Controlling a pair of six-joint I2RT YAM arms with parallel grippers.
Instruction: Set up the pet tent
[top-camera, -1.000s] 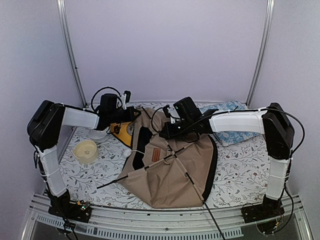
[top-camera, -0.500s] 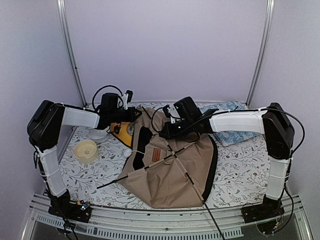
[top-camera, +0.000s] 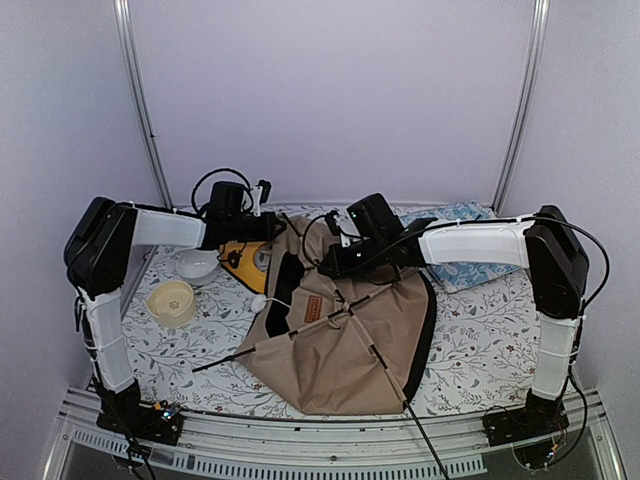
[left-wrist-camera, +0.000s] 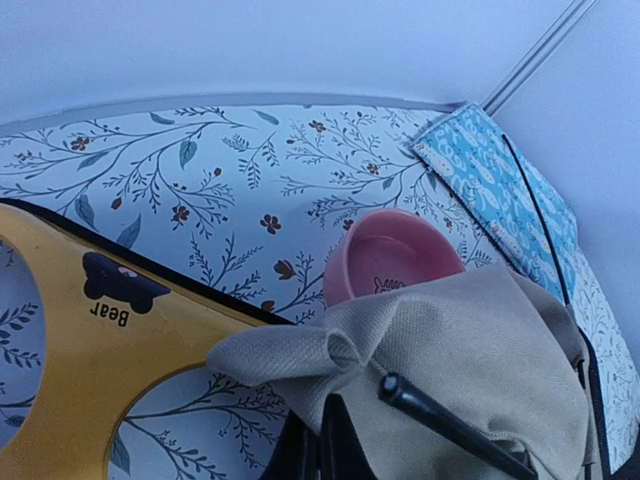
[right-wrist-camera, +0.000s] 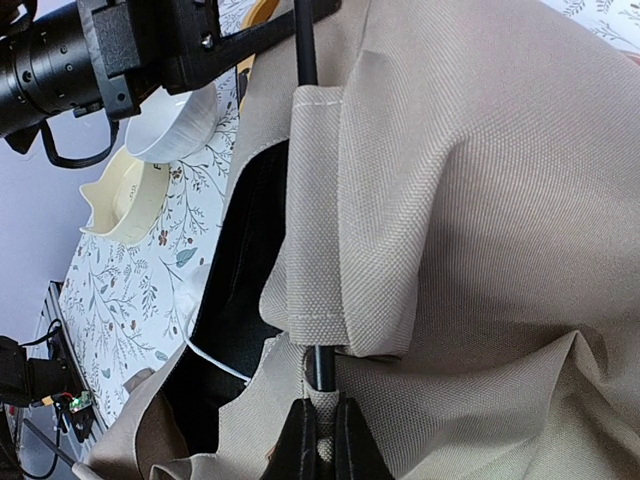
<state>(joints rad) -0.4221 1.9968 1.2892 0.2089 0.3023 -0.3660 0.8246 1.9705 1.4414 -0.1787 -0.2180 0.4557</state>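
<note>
The pet tent lies collapsed in the middle of the table, tan canvas with thin black poles crossing over it and a brown label. My left gripper is at its back left corner, shut on a fold of the tan fabric; a black pole tip pokes out just right of that fold. My right gripper is over the tent's middle. It is shut on a tan sleeve with the black pole running through it. The tent's black inner lining shows on the left.
A yellow double-bowl feeder lies beside the left gripper. A white bowl and a cream bowl sit at the left. A pink bowl stands behind the tent corner, with the blue patterned cushion at back right.
My left arm has shifted only very slightly with the fabric corner. The right arm and the tent body have hardly moved.
</note>
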